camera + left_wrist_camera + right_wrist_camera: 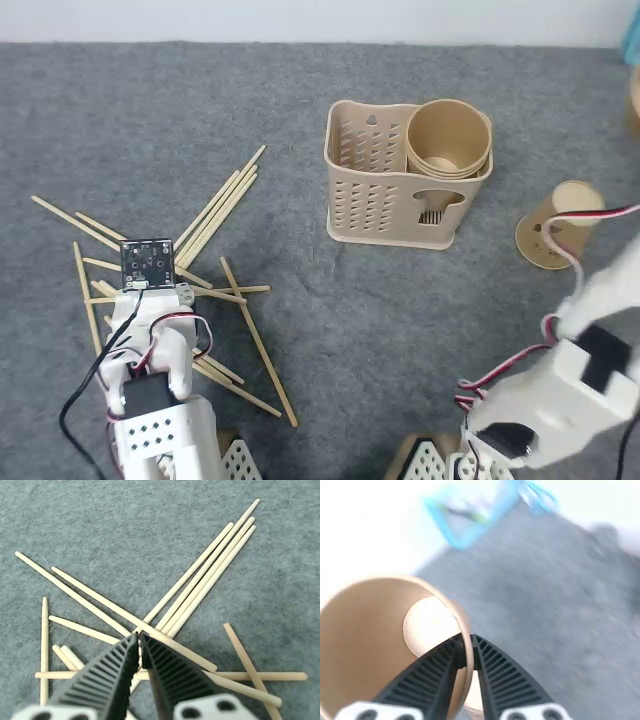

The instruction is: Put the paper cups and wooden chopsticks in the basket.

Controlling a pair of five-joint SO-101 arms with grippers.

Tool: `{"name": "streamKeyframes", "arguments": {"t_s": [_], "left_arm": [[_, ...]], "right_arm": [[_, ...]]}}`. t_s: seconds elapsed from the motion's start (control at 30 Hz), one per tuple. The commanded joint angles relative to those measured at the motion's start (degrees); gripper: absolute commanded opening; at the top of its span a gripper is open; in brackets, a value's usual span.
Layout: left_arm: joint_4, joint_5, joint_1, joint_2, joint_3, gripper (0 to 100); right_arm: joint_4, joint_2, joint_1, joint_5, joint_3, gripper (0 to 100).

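Paper cup [538,238]: stood upside down on the grey counter [300,90], near the basket [375,175].
Stacked cups [448,140]: sat inside the basket, in the part nearest the upside-down cup.
Chopsticks [200,580]: lay in a crossed pile on the counter, well apart from the basket.
My right gripper [468,642]: pinched another paper cup's rim.
My left gripper [139,639]: was closed, tips down at the pile.
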Motion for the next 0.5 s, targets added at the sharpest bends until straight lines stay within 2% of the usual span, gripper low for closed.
{"name": "streamKeyframes", "arguments": {"t_s": [0.0,0.1,0.27,0.47], "left_arm": [[-1.41,-0.53,0.53,-0.62,-0.22,2],[-1.41,-0.53,0.44,-0.62,-0.22,2],[-1.41,-0.53,0.44,-0.62,-0.22,2],[-1.41,-0.53,0.44,-0.62,-0.22,2]], "right_arm": [[2.33,-1.01,-7.25,-2.46,-8.18,0.6],[2.42,-1.1,-14.55,-2.11,-9.67,0.6],[2.51,-3.03,-26.15,5.63,-5.19,0.6],[2.51,-10.68,-33.1,11.25,9.32,0.6]]}}
